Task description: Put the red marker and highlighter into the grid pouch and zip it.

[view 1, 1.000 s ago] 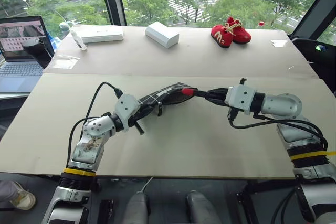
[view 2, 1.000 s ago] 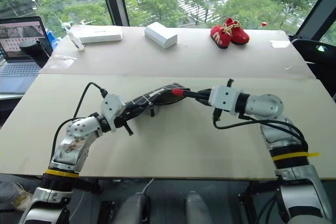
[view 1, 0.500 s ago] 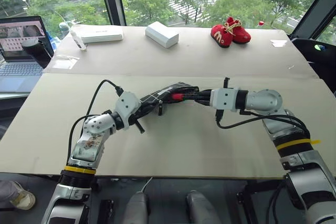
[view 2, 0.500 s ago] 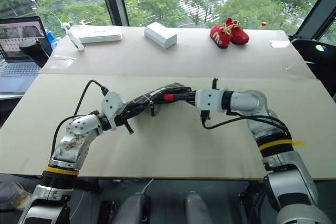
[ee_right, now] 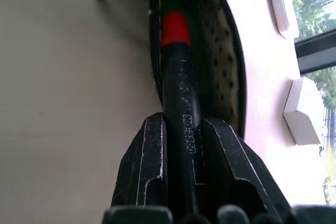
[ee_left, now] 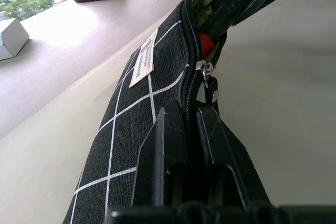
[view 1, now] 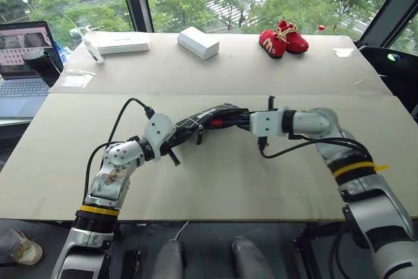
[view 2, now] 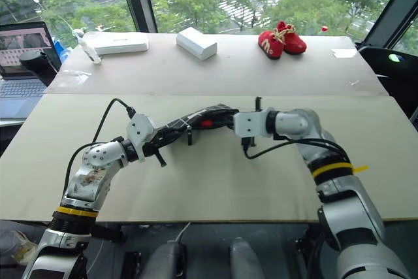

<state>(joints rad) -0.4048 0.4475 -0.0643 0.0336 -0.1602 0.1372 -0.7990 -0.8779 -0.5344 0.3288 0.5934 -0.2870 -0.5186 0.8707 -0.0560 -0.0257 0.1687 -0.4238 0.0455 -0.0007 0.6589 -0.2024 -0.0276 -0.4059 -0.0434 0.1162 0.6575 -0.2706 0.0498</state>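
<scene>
Inside grid pouch [ee_right: 223, 61] mouth, red marker [ee_right: 176, 77] tip.

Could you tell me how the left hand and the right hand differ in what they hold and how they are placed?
The left hand is shut on the grid pouch, at its closed end; the right hand is shut on the red marker, at the pouch's open end. The left hand points level; the right hand tilts slightly down, the marker's red tip inside the opening. Both have two black fingers and hold their things above the table.
</scene>
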